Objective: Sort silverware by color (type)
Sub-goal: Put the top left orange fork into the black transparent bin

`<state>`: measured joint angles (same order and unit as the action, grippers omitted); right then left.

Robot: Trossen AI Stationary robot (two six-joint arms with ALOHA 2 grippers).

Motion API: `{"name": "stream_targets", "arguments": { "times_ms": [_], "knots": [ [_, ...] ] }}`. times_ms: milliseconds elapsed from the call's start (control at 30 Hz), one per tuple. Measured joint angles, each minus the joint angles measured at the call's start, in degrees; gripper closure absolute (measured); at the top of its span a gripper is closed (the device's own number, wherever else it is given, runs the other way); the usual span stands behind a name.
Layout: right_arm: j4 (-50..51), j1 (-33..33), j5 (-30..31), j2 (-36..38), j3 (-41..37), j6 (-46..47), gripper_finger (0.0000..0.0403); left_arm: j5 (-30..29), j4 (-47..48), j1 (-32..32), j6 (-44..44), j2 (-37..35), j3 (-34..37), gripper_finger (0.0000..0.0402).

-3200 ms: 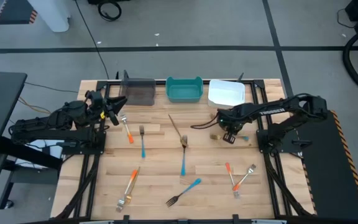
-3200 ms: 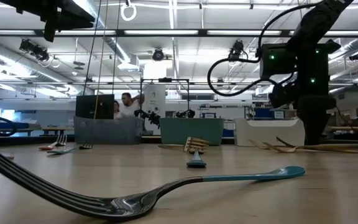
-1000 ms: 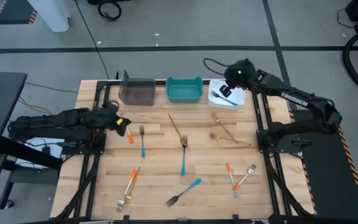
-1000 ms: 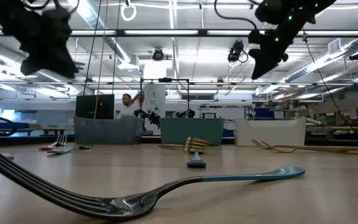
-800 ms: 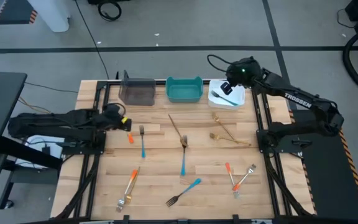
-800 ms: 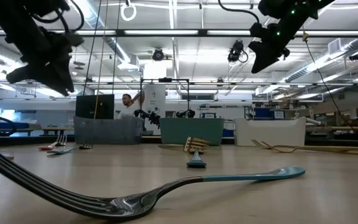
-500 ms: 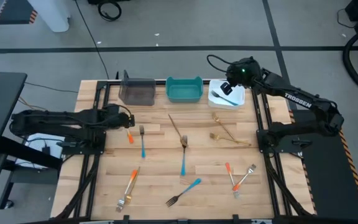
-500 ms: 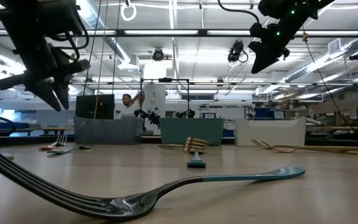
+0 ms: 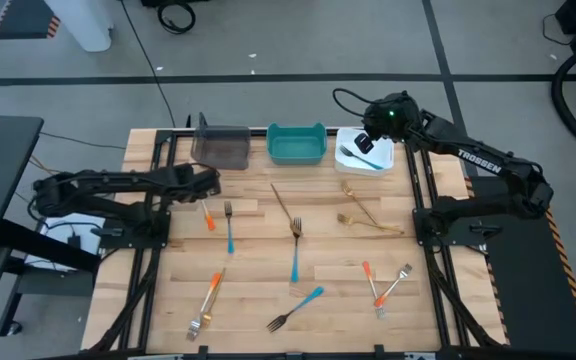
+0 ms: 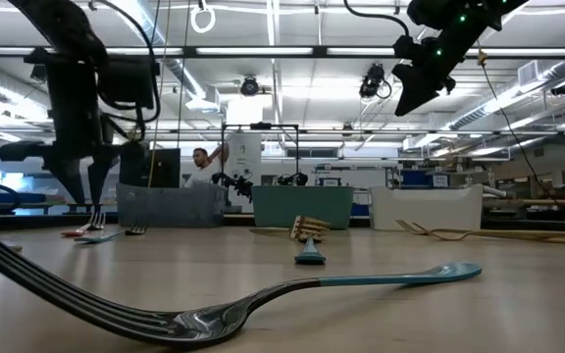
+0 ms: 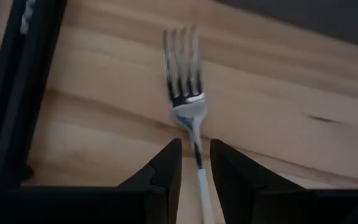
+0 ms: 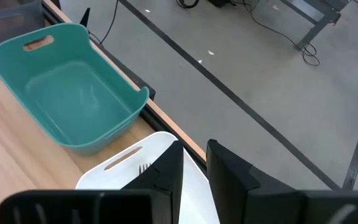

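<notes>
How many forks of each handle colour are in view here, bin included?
Orange-handled forks: 4
Blue-handled forks: 4
Gold forks: 4
Colour unclear: 0
Total: 12

My arms are dark, almost black, and my left gripper [image 11: 194, 163] straddles a silver fork [image 11: 185, 81] above pale wood. My table [image 9: 258, 310] is light wooden planks with darker grain. At its far edge I see a smoky grey bin [image 9: 221, 148], a teal bin [image 9: 296, 144] and a white bin [image 9: 378, 142], with my right gripper [image 9: 363, 142] over the white one. Scattered forks show orange handles [image 9: 212, 292], blue handles [image 9: 294, 264] and all-gold bodies [image 9: 372, 225]
</notes>
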<state>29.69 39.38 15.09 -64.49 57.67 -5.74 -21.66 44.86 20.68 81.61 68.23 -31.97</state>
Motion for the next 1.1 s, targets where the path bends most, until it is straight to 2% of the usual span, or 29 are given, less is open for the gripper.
{"name": "stream_targets", "arguments": {
  "times_ms": [167,300,700,800,933,1100],
  "knots": [
    [0.0,0.0,-0.2,0.0,0.0,0.0,0.0325,3.8,-3.5,1.7,0.3,4.2,0.0,0.0308],
    [0.0,0.0,-0.2,0.0,0.0,-0.3,0.0325,4.0,-6.2,1.7,0.3,6.9,0.0,0.0308],
    [0.0,0.0,-0.2,0.0,0.0,-0.4,0.0325,4.6,-6.2,1.6,-0.6,13.1,-0.3,0.0310],
    [0.1,0.0,-0.2,0.0,0.0,-0.4,0.0325,4.5,-6.8,1.6,-3.8,13.3,-0.3,0.0327],
    [0.1,0.0,-0.2,0.0,0.0,-0.4,0.0325,4.7,-7.2,1.6,-8.6,13.2,-0.2,0.0378],
    [0.1,0.0,-0.2,0.0,0.0,-0.4,0.0325,5.4,-6.6,0.5,-13.7,13.2,-0.9,0.0383]
  ]
}}
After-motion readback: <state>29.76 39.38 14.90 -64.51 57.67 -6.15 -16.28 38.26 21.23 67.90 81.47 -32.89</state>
